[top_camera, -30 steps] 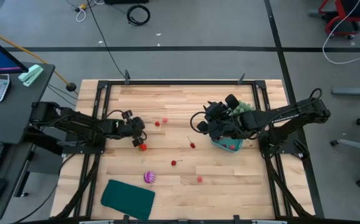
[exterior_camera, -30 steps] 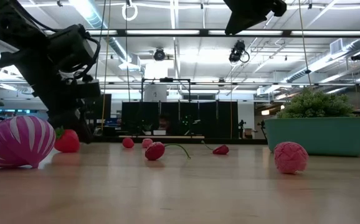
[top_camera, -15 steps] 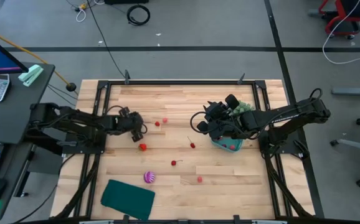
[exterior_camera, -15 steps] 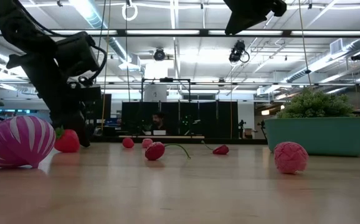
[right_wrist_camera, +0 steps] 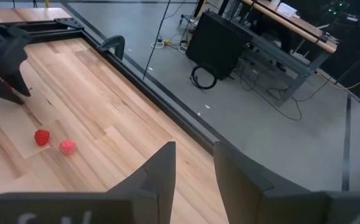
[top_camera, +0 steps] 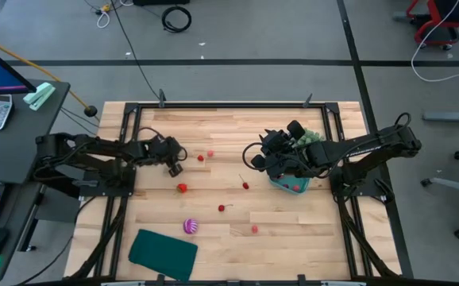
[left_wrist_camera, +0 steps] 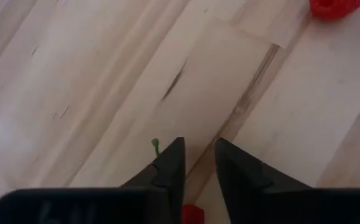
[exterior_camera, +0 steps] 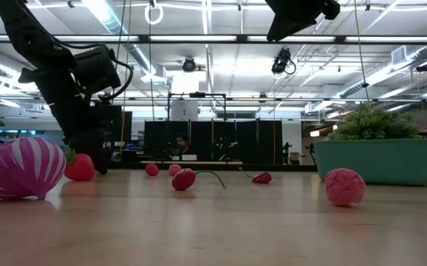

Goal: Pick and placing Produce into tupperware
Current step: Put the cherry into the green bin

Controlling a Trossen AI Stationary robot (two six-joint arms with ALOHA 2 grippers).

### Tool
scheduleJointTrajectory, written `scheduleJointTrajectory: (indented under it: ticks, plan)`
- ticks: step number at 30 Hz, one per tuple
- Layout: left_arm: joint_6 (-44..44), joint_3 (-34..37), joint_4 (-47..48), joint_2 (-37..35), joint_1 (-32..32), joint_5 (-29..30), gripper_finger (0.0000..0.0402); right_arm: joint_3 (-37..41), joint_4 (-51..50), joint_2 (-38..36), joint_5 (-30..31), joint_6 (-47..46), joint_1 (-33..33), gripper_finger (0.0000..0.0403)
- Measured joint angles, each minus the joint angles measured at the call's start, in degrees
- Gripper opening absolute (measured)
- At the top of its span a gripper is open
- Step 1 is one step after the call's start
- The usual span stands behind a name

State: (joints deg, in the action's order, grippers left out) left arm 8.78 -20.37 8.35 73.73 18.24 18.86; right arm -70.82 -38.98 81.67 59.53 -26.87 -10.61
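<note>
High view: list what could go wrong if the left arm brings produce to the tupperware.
1. The right gripper hangs over the tupperware, so a left arm reaching in could strike it.
2. The red piece lying near the left gripper looks rounded. A glancing touch may roll it away across the table.

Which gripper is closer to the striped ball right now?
The left. The left gripper hangs up-table of the striped ball; the right gripper is farther off, over by the tub.
</note>
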Motion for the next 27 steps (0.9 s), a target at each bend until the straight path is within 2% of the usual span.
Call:
scheduleJointTrajectory:
  ticks: [7, 13, 18, 21, 27]
  plan:
    - [-0.01, 0.11, -0.64, 0.1, 0.72, 0.23, 0.001, 0.02, 0.0, 0.0, 0.0, 0.02, 0.0, 0.0117]
    - [-0.38, 0.14, -0.89, 0.09, 0.74, -0.1, 0.0017, 0.02, 0.01, 0.0, 0.0, 0.02, -0.01, 0.0117]
    - [-0.47, 0.14, -1.13, 0.09, 0.74, -0.15, 0.0005, 0.0, 0.02, 0.0, 0.0, 0.02, 0.0, 0.0117]
    - [-0.5, 0.14, -1.17, 0.09, 0.47, -0.19, 0.0023, 0.02, 0.02, 0.0, 0.0, 0.04, -0.02, 0.0117]
    - [-1.86, 0.14, -1.15, -0.23, -1.08, 0.98, 0.0104, 0.0, 0.0, 0.0, 0.0, 0.04, 0.0, 0.0117]
